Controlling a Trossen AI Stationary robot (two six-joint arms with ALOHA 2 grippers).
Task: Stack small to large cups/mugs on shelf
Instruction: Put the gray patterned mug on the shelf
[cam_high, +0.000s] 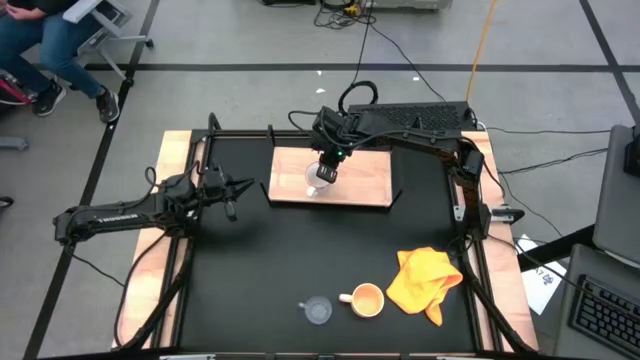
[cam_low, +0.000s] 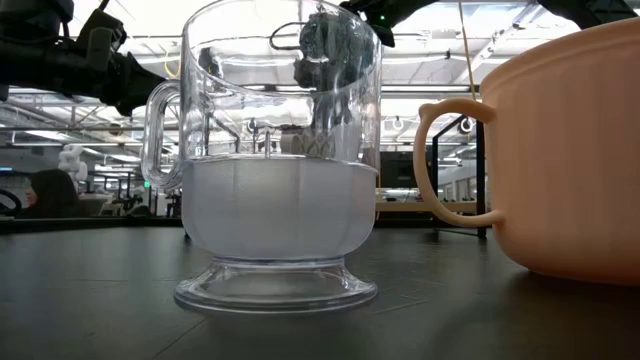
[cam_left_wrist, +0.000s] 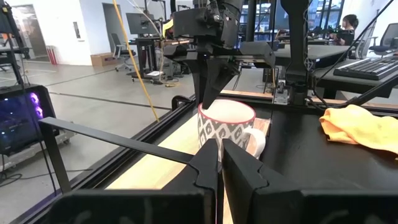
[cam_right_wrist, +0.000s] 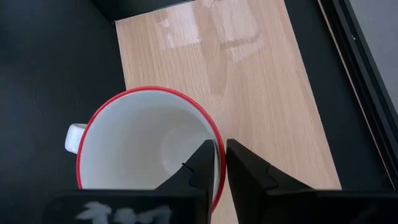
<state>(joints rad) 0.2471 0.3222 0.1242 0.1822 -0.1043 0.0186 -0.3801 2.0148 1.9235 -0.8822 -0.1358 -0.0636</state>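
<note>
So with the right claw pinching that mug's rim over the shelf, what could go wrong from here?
1. The right claw grips the white mug by one thin section of its red rim, so the mug could tilt or slip on release.
2. The mug sits near the light-wood shelf's front edge, so a nudge might push it off.
3. The clear glass cup and orange-yellow mug stand almost touching, which may make picking one awkward.

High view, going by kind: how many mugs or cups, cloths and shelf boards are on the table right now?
Handled mugs: 2, the white mug on the shelf, its rim pinched by the right gripper, and the orange-yellow mug
Clear glass cup: 1
Yellow cloth: 1
Wooden shelf board: 1
Total: 5
</note>
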